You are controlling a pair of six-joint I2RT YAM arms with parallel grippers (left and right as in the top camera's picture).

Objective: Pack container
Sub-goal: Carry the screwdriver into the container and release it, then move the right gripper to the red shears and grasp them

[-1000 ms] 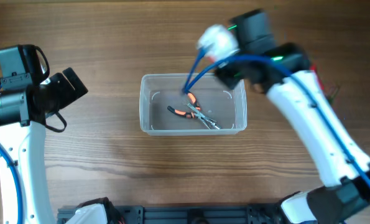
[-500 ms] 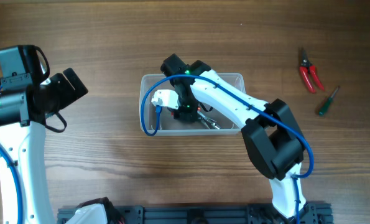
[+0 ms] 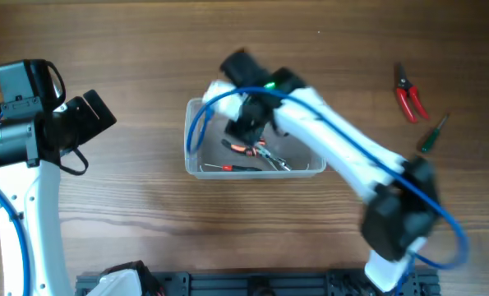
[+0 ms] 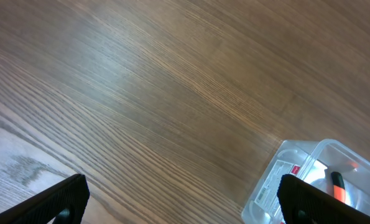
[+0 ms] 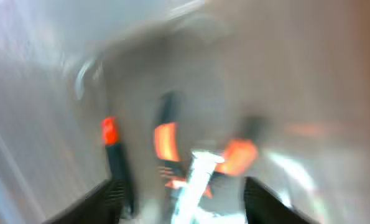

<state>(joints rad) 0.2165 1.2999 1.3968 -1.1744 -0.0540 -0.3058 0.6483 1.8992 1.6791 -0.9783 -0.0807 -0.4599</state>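
The clear container (image 3: 196,108) sits mid-table; its corner also shows in the left wrist view (image 4: 296,163). Inside lie orange-and-black pliers (image 3: 249,150) and a black-and-red screwdriver (image 3: 228,167). My right gripper (image 3: 246,123) hangs over the container's left half. In the blurred right wrist view its jaws (image 5: 191,202) stand apart with nothing gripped, above the pliers (image 5: 197,158) and the screwdriver (image 5: 113,149). My left gripper (image 3: 96,113) waits open, well left of the container, over bare wood (image 4: 185,208).
Red-handled pruners (image 3: 410,97) and a green-handled screwdriver (image 3: 433,133) lie on the table at the far right. The right arm stretches diagonally from the front right across the container's right side.
The right arm swung from the back right down into the container, and its jaws have parted. A black-and-red screwdriver now lies at the container's front. The left arm has not moved.
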